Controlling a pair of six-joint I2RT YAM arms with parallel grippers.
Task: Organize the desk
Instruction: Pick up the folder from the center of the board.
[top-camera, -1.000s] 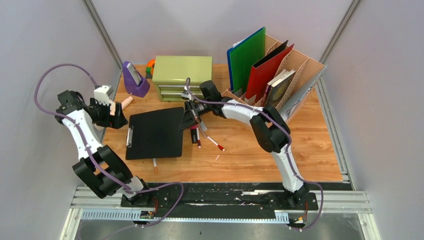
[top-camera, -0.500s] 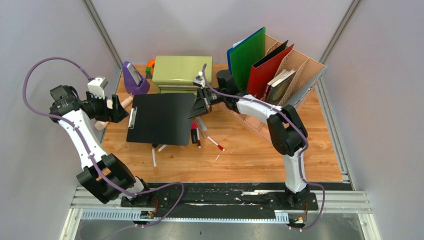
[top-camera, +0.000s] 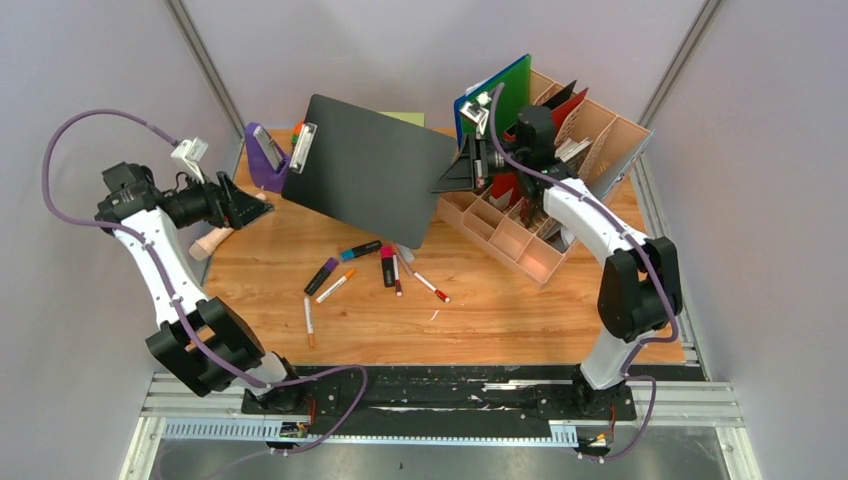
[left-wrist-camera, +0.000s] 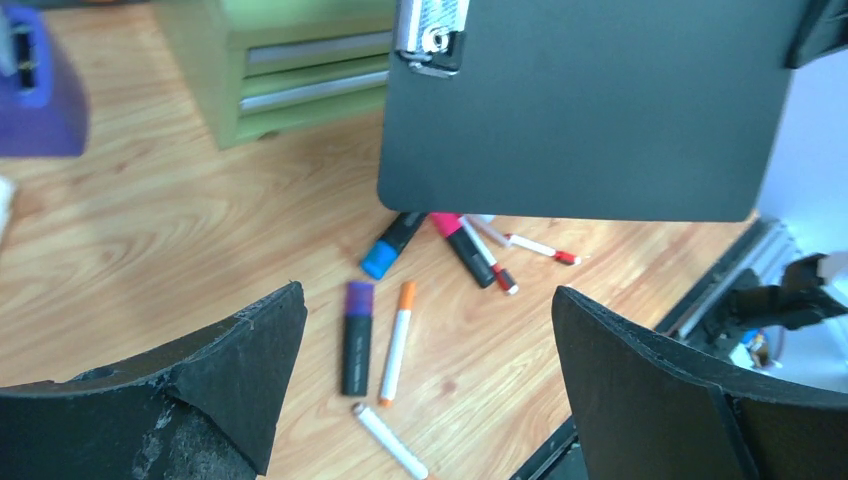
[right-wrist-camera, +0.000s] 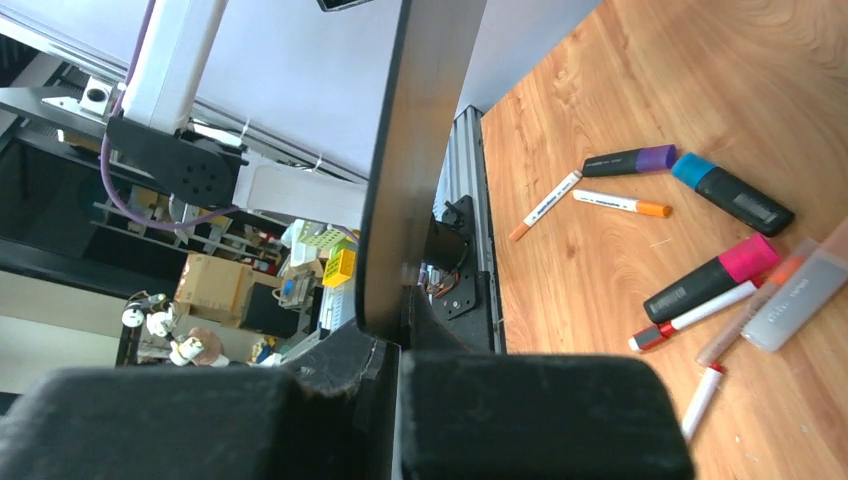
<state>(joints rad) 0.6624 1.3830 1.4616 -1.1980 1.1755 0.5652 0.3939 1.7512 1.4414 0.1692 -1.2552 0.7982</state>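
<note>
My right gripper (top-camera: 458, 172) is shut on the right edge of a black clipboard (top-camera: 368, 167) and holds it tilted high above the wooden desk (top-camera: 560, 310), in front of the green drawer chest. The board shows edge-on in the right wrist view (right-wrist-camera: 410, 170) and from its clip side in the left wrist view (left-wrist-camera: 590, 110). My left gripper (top-camera: 248, 203) is open and empty at the desk's left edge. Several markers and highlighters (top-camera: 362, 268) lie loose mid-desk, also in the left wrist view (left-wrist-camera: 400, 335) and the right wrist view (right-wrist-camera: 700, 290).
A wooden file rack (top-camera: 590, 150) with green, red and black folders stands back right. A purple stapler-like holder (top-camera: 268, 160) sits back left beside the olive drawer chest (left-wrist-camera: 280, 70). A beige object (top-camera: 210, 242) lies at the left edge. A metal rail (top-camera: 450, 395) runs along the near edge.
My right gripper lifted the clipboard off the desk and swung it up and back toward the rack, uncovering more markers. My left gripper rose and moved slightly back and inward.
</note>
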